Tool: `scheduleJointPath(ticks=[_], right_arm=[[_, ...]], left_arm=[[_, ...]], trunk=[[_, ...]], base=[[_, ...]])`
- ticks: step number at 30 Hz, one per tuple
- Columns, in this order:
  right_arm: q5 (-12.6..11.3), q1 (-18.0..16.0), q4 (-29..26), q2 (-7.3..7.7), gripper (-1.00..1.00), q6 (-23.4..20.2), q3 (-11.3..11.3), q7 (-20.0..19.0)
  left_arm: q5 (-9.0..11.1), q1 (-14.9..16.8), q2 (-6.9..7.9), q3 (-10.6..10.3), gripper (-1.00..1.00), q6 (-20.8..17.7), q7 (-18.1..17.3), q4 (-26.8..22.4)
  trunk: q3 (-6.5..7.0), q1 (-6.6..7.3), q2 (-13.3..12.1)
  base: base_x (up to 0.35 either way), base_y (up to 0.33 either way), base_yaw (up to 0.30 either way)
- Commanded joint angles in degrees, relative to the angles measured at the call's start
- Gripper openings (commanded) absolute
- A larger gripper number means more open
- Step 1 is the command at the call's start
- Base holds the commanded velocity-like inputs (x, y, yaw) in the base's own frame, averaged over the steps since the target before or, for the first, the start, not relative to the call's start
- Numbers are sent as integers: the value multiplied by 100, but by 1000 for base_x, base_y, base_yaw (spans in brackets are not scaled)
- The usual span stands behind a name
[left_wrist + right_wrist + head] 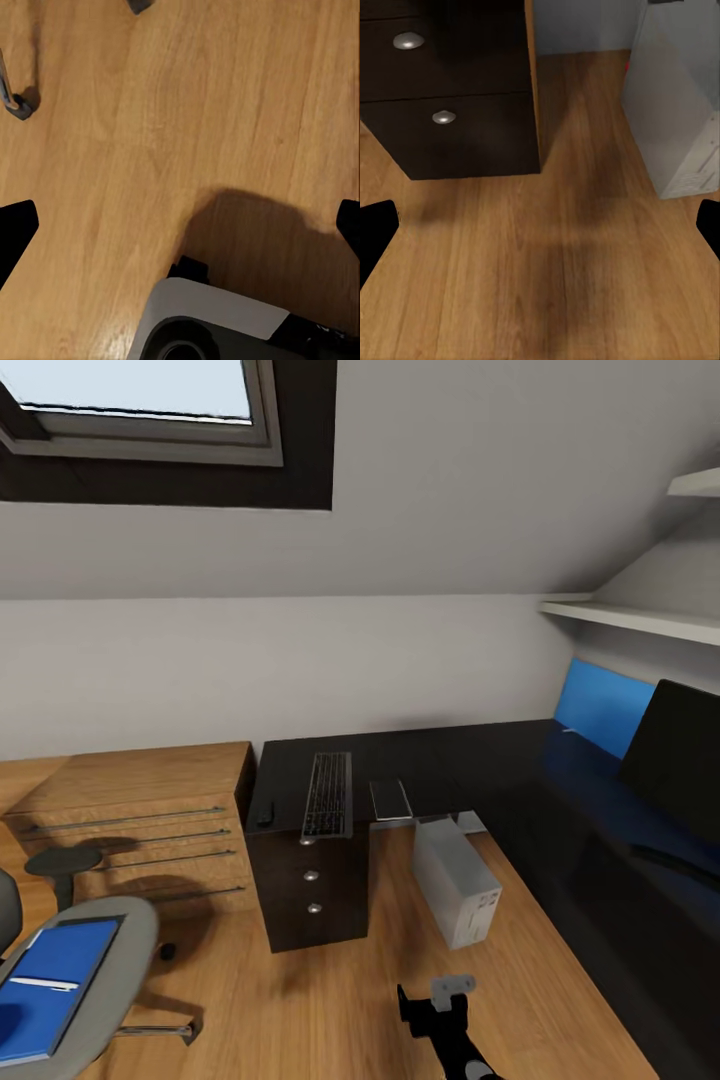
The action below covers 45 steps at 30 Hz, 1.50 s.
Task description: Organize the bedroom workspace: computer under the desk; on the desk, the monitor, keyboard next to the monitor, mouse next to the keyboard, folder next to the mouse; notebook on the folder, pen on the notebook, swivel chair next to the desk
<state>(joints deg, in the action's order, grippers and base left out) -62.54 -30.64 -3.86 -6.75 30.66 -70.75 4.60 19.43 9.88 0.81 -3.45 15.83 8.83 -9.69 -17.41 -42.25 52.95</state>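
Lettering on the keyboard (327,794) and computer (456,880) is unreadable; both end effectors hang wide open, empty.

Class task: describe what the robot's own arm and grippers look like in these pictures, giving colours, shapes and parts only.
In the head view, the right arm is black and tube-like, ending in a blocky black gripper with a small light grey bracket on top. In each wrist view, the fingers are plain black wedges at both edges. No cables or markings are visible.
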Motion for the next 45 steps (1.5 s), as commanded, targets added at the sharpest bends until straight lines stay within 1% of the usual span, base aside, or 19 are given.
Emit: scheduleJointPath(ticks=[1,4,8,11,14,18,19,21,22,23,24,26,27,30,31,32,35,41,45], right_arm=[[-18,-3,-89,-4,100,63,-19,54],[-32,-13,-239,-7,100,103,35,63],[-44,-52,-550,-3,100,84,181,94],[-51,-206,-842,-8,100,-97,448,119],[-51,-392,-1125,-9,100,-387,812,126],[-49,-591,-1516,-8,100,-935,1469,120],[-48,-653,-1691,-9,100,-1230,1842,117],[-50,-704,-1851,-9,100,-1500,2234,112],[-52,-748,-2006,-13,100,-1734,2631,110],[-55,-764,-2084,-16,100,-1841,2823,110],[-58,-788,-2240,-27,100,-2041,3180,110],[-62,-808,-2470,-71,100,-2343,3631,107],[-66,-821,-2697,-118,100,-2685,4071,89],[-69,-826,-2784,-149,100,-2847,4304,77],[-66,-828,-2821,-179,100,-2927,4408,79],[-66,-824,-2829,-195,100,-2957,4438,84],[-65,-821,-2833,-202,100,-2974,4455,91],[-65,-821,-2831,-208,100,-2974,4457,89],[-65,-821,-2833,-291,100,-2939,4454,78]], left_arm=[[42,3,-12,-25,100,-3,28,-264],[50,4,-24,-7,100,-68,37,-741],[58,2,-20,16,100,-654,51,-1679],[65,0,-6,113,100,-1724,159,-2704],[71,1,-9,368,100,-2724,318,-3618],[83,-1,-19,899,100,-4020,488,-4876],[91,1,-25,1198,100,-4597,532,-5411],[93,2,-34,1479,100,-5086,561,-5864],[94,2,-43,1688,100,-5448,576,-6248],[94,1,-47,1762,100,-5579,581,-6418],[95,2,-55,1872,100,-5767,592,-6717],[95,3,-63,1972,100,-5930,601,-7054],[96,1,-70,2083,100,-6029,612,-7311],[90,-2,-100,2202,100,-6066,627,-7416],[81,-3,-130,2421,100,-6085,625,-7463],[81,-2,-187,2657,100,-6094,617,-7624],[71,2,-428,2791,100,-6119,608,-7833],[2,-3,-621,2738,100,-6123,611,-7909],[-442,-4,-800,2614,100,-6085,611,-7911]], trunk=[[-26,-23,46],[-80,-89,167],[-151,-177,327],[-205,-243,448],[-259,-309,568],[-331,-396,728],[-349,-418,768],[-385,-462,849],[-403,-484,889],[-421,-506,929],[-439,-528,969],[-475,-572,1049],[-493,-594,1089],[-546,-660,1210],[-564,-682,1250],[-582,-704,1290],[-636,-770,1410],[-744,-902,1651],[-816,-989,1811]], base=[[0,0,0],[0,0,0],[0,0,0],[0,0,0],[0,0,0],[0,0,0],[0,0,0],[0,0,0],[0,0,0],[0,0,0],[0,0,0],[0,0,0],[0,0,0],[0,0,0],[0,0,0],[0,0,23],[0,0,154],[0,0,255],[0,0,272]])
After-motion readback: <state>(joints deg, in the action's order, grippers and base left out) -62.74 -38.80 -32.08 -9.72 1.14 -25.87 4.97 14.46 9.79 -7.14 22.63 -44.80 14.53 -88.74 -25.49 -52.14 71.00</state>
